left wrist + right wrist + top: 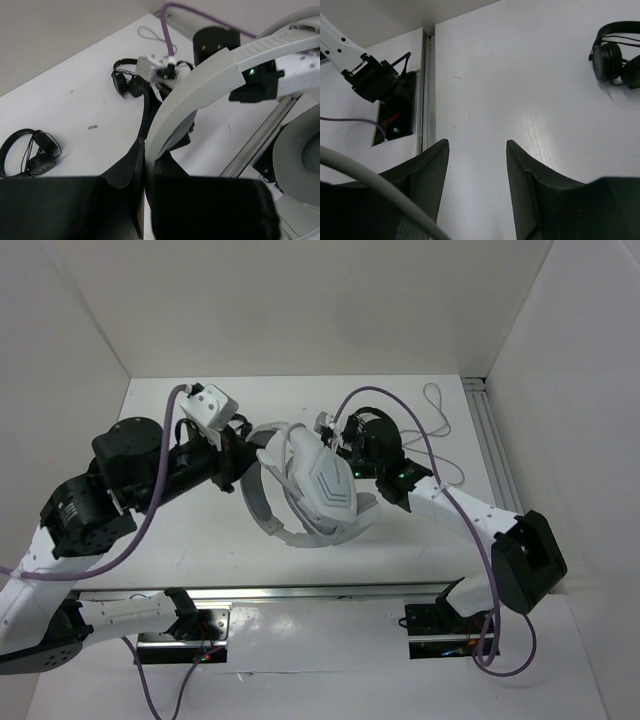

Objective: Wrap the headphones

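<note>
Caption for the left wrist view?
Left end effector grips the white headphones' headband; two black headphones lie on the table.

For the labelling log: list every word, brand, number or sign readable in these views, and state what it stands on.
None: no text can be read in any view.
On the headphones: only an embossed angular pattern on the ear cup, no readable lettering.
On the two black headphones: too small to show any mark.
On the right arm: no legible label; its green light is no sign.
</note>
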Controlling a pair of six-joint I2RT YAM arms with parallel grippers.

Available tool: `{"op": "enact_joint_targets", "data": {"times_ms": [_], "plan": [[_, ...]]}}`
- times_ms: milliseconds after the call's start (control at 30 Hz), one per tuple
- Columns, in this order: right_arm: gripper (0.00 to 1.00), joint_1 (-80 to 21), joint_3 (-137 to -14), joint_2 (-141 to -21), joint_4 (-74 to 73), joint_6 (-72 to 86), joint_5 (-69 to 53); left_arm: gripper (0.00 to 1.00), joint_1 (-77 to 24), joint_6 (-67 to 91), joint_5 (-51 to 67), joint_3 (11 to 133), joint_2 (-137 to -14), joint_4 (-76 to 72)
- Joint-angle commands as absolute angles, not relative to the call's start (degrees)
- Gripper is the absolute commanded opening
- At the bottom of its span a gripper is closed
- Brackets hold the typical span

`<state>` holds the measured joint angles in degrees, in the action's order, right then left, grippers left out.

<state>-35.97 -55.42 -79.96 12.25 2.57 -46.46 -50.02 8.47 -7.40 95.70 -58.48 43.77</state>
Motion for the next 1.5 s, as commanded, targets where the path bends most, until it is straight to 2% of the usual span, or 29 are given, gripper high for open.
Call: {"op": "enact_joint_targets", "data": {"times_ms": [0, 267, 333, 367, 400, 467, 633, 667, 700, 733, 767, 800, 900, 967, 1067, 1100, 1233, 1467], "plan": [[0.57, -35.6, -55.1, -83.3, 23.0, 6.3, -50.3, 0.00, -50.3, 16.5, -12.1, 101.8, -57.2, 38.5], [0.50, -36.6, -50.5, -86.0, 36.6, 14.2, -53.5, 0.00, -50.3, 24.6, -31.3, 105.6, -58.4, 39.7], [0.44, -37.4, -49.0, -86.0, 37.9, 14.8, -53.5, 0.00, -50.3, 24.6, -34.8, 107.3, -60.5, 39.7], [0.39, -38.0, -47.3, -86.0, 39.4, 14.8, -53.5, 0.00, -50.3, 25.3, -38.1, 107.9, -61.2, 40.5], [0.27, -38.8, -46.5, -86.0, 40.1, 15.4, -53.5, 0.00, -50.3, 25.3, -39.5, 108.5, -62.0, 40.5], [0.20, -39.6, -44.5, -85.3, 40.1, 15.4, -52.0, 0.00, -49.7, 24.8, -42.7, 110.4, -64.9, 41.2], [0.25, -41.7, -40.3, -84.3, 41.2, 15.4, -51.0, 0.00, -38.9, 27.7, -39.3, 121.0, -73.7, 47.4], [0.24, -42.5, -39.1, -84.3, 41.2, 15.4, -51.0, 0.00, -36.7, 27.7, -36.5, 122.2, -76.7, 48.2], [0.14, -43.8, -38.3, -82.6, 41.2, 15.4, -50.3, 0.00, -32.8, 28.3, -34.7, 123.5, -77.9, 49.0], [0.14, -44.5, -37.6, -81.6, 41.2, 15.4, -49.4, 0.00, -30.8, 28.8, -34.7, 123.5, -79.2, 49.0], [0.09, -45.3, -36.8, -80.3, 40.4, 14.7, -48.3, 0.00, -28.7, 28.8, -32.2, 123.5, -80.2, 49.0], [0.04, -46.3, -36.2, -78.8, 37.2, 12.9, -44.9, 0.00, -24.2, 28.8, -30.9, 123.5, -82.2, 49.0], [0.04, -51.0, -35.4, -73.8, 29.6, 10.0, -39.6, 0.00, -16.7, 30.3, -28.6, 120.9, -84.3, 49.6], [0.04, -54.0, -35.4, -71.8, 24.6, 9.5, -38.4, 0.00, -16.1, 31.0, -32.1, 117.0, -85.5, 47.9], [0.04, -56.7, -38.8, -69.1, 17.6, 6.8, -36.9, 0.00, -19.1, 31.0, -41.1, 110.4, -86.1, 47.9], [0.04, -57.5, -41.5, -68.2, 11.3, 4.2, -33.7, 0.00, -20.0, 31.0, -45.3, 108.3, -86.1, 47.1], [0.00, -60.4, -48.1, -63.3, -4.1, -1.6, -25.3, 0.00, -21.3, 25.8, -40.8, 98.1, -88.1, 46.5], [0.00, -60.4, -64.1, -61.1, -19.8, -10.9, -6.4, 0.00, -30.3, 19.7, -43.3, 86.2, -91.7, 45.8]]}}
